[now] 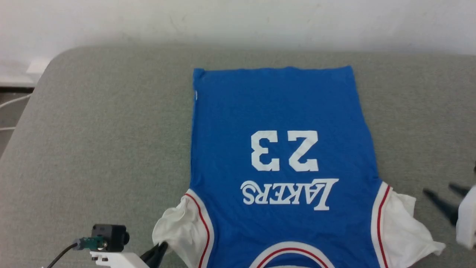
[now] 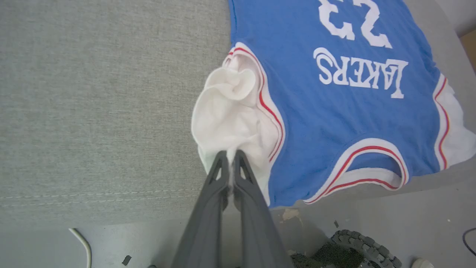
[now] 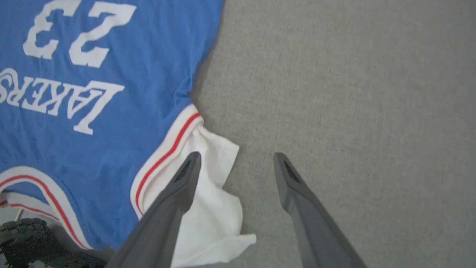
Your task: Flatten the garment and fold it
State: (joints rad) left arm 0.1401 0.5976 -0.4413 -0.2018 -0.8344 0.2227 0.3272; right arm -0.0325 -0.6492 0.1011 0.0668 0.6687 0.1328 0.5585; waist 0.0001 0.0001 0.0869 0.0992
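Note:
The blue garment (image 1: 275, 111) lies flat on the grey cushioned surface (image 1: 96, 130), lettering upside down, collar toward me. Its white left sleeve (image 1: 178, 227) is bunched, and my left gripper (image 1: 160, 248) is shut on that sleeve's near edge. In the left wrist view, the fingertips of the left gripper (image 2: 230, 158) pinch the white sleeve (image 2: 227, 111) of the garment (image 2: 334, 111). My right gripper (image 1: 442, 196) hovers open just right of the white right sleeve (image 1: 403, 223). From the right wrist, the open right gripper (image 3: 236, 160) straddles the outer edge of that sleeve (image 3: 212, 208) of the garment (image 3: 111, 123).
A pale wall (image 1: 238, 18) rises behind the surface. The surface's near edge drops to a floor (image 2: 390, 208) with a cable (image 2: 83, 245) and a dark wheel (image 2: 357, 245). Bare grey surface (image 3: 353, 93) stretches on both sides of the shirt.

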